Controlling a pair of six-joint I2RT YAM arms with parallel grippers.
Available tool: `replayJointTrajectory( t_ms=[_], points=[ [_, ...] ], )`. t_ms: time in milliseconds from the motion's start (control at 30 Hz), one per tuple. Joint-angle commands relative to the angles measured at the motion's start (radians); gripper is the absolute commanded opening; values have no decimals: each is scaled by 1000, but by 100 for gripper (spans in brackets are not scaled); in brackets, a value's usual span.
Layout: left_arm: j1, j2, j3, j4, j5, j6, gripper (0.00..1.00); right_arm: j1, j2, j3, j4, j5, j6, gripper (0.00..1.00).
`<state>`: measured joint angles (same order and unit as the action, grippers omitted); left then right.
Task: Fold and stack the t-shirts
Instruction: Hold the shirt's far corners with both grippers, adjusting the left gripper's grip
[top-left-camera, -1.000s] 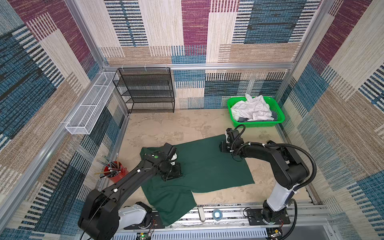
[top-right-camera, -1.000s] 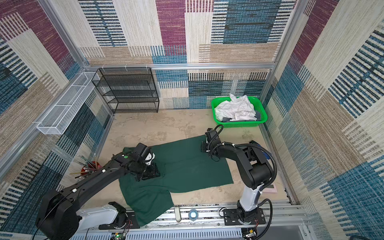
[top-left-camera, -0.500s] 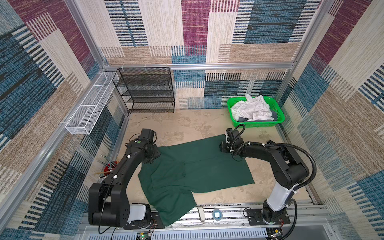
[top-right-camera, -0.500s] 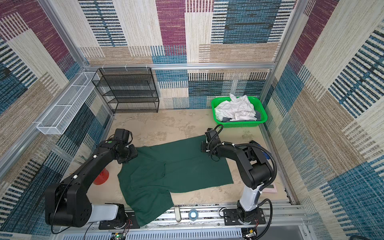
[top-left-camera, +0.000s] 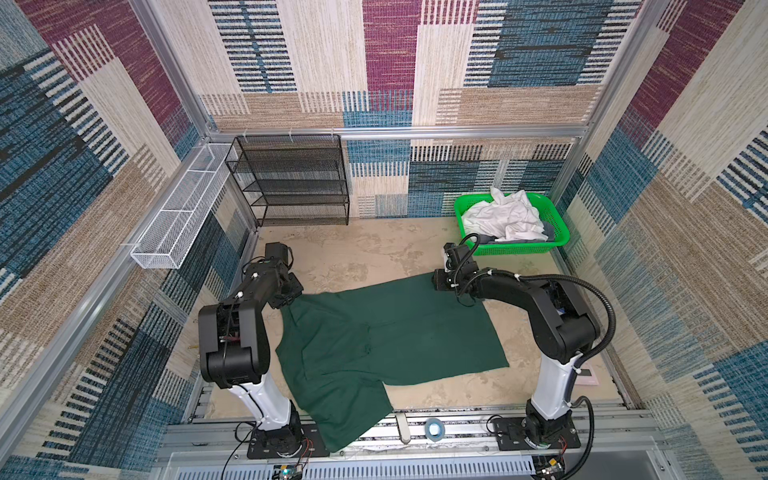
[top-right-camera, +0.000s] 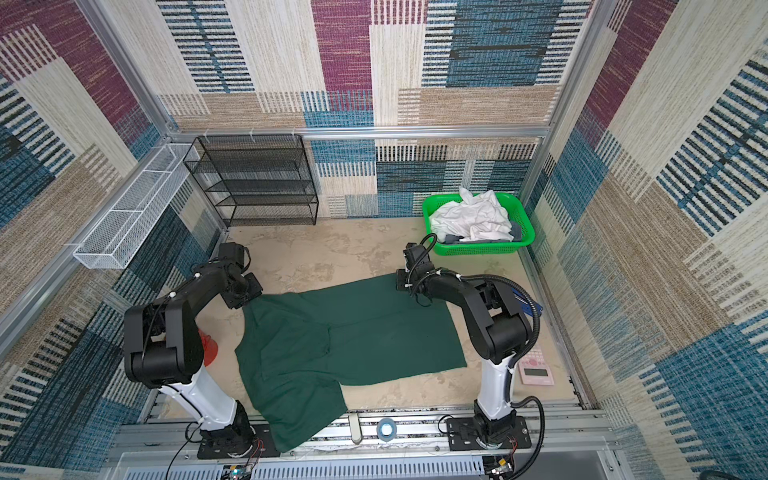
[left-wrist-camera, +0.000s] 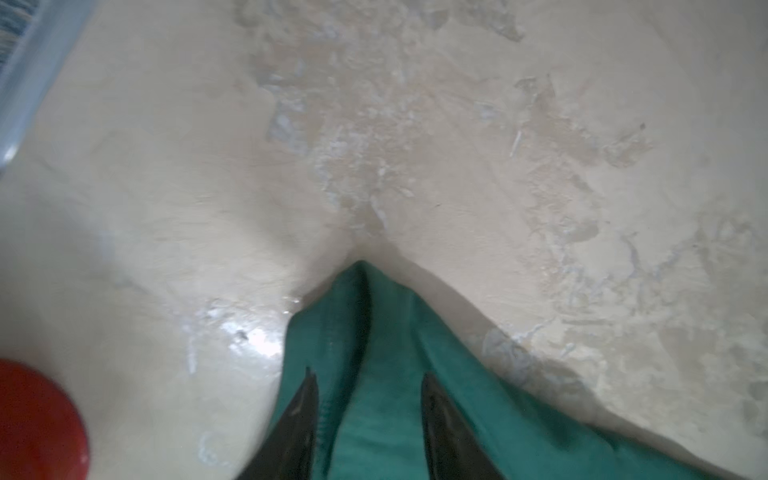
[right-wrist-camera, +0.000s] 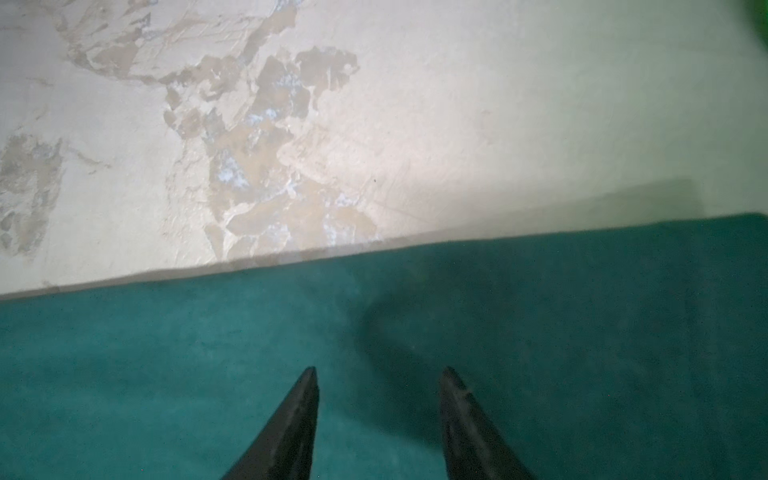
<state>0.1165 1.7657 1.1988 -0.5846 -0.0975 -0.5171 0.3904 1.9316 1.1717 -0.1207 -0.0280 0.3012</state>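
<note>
Left fingers (left-wrist-camera: 368, 386) open over green shirt (top-left-camera: 399, 328) corner; right fingers (right-wrist-camera: 378, 378) spread near far edge.

The left gripper (top-left-camera: 286, 300) now sits at the far left corner of the dark green t-shirt (top-left-camera: 399, 332), having moved outward from the shirt's middle and drawn that corner out to a point.
</note>
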Motion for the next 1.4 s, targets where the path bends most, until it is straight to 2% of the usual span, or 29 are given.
replayJointTrajectory(
  t_ms=[0,267,400,700,867,967,1100,1200,1367],
  points=[
    [2,15,1,31,39,12,40,1,34,28,-7,-15,-12,49],
    [5,3,-37,27,29,-4,24,-1,46,23,-3,-26,-4,49],
    [14,-11,-58,24,29,-11,0,-16,68,27,-10,-35,15,49],
    [38,-153,-156,5,-99,-70,0,-67,87,0,-32,2,62,46],
    [55,-124,-155,23,-82,-55,1,-74,61,-18,-9,-20,48,46],
    [59,-110,-143,55,-34,-44,10,-69,27,-25,16,-44,25,46],
    [54,-150,-152,97,16,-35,28,-65,-20,-22,8,-26,8,46],
    [38,-206,-174,106,9,-39,32,-64,-31,-1,-15,-29,-4,47],
    [7,-233,-206,111,45,-45,32,-53,3,50,-39,-41,-12,47]
  ],
)
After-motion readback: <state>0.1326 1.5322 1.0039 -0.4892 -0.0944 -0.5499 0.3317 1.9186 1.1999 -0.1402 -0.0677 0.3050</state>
